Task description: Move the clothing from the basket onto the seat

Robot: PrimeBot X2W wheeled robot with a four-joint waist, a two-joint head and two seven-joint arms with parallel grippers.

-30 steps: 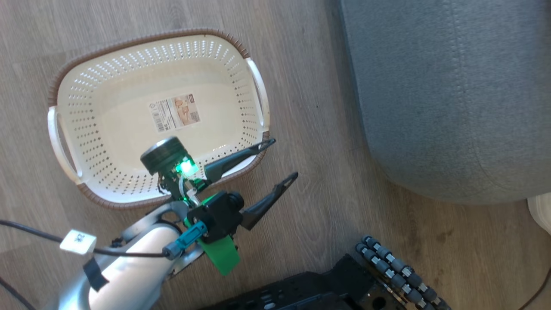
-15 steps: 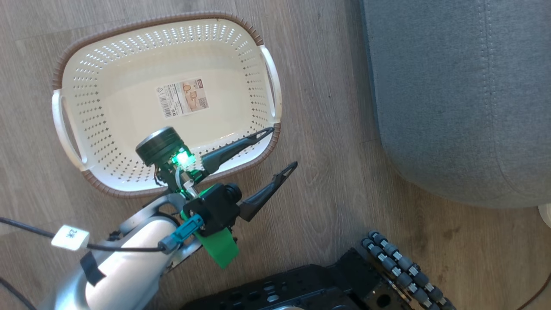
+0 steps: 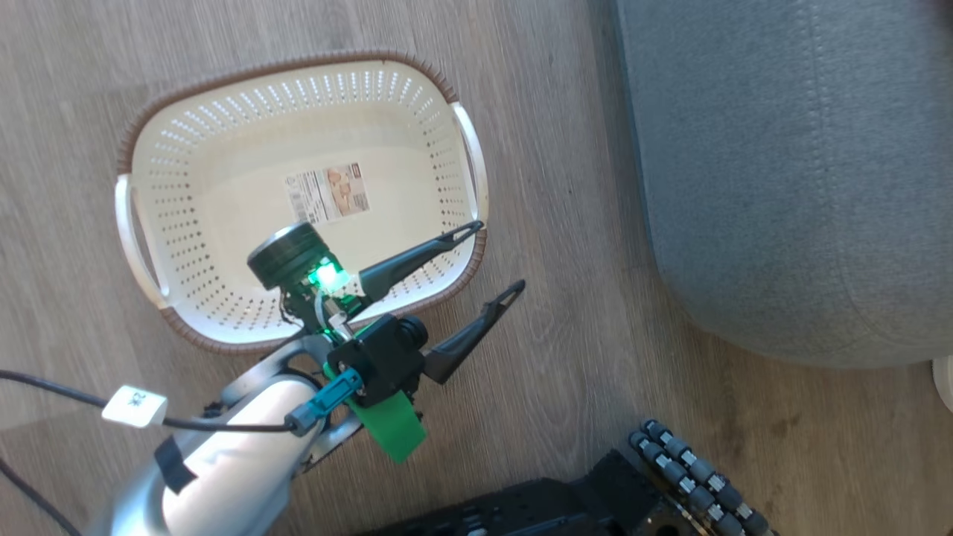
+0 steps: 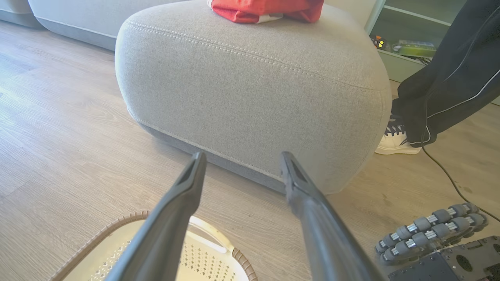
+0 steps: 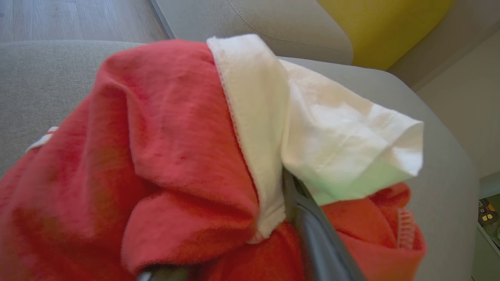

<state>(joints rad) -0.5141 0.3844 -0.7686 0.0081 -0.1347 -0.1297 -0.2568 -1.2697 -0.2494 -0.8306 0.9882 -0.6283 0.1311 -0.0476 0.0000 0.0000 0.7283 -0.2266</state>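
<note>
In the head view the pale left forearm [image 3: 223, 476] rises from the 7 o'clock corner. The left gripper [image 3: 497, 257] points toward 2 o'clock, its two dark fingers spread wide apart. The upper finger crosses in front of the basket [image 3: 298, 63] at its near right corner, and the lower one hangs over the wood floor [image 3: 566, 357]. The basket stands on the floor at 10 o'clock from the fingertips, its label sticker [image 3: 327, 193] showing on its bottom. The seat [image 3: 782, 186] lies at 2 o'clock, apart from the basket.

In the left wrist view the clothing [image 4: 265, 8] rests on top of the seat at 12 o'clock. In the right wrist view the right gripper [image 5: 248, 183] is sunk in the red and white heap on the seat. Cloth covers one of its fingers, so I cannot tell how they stand.
</note>
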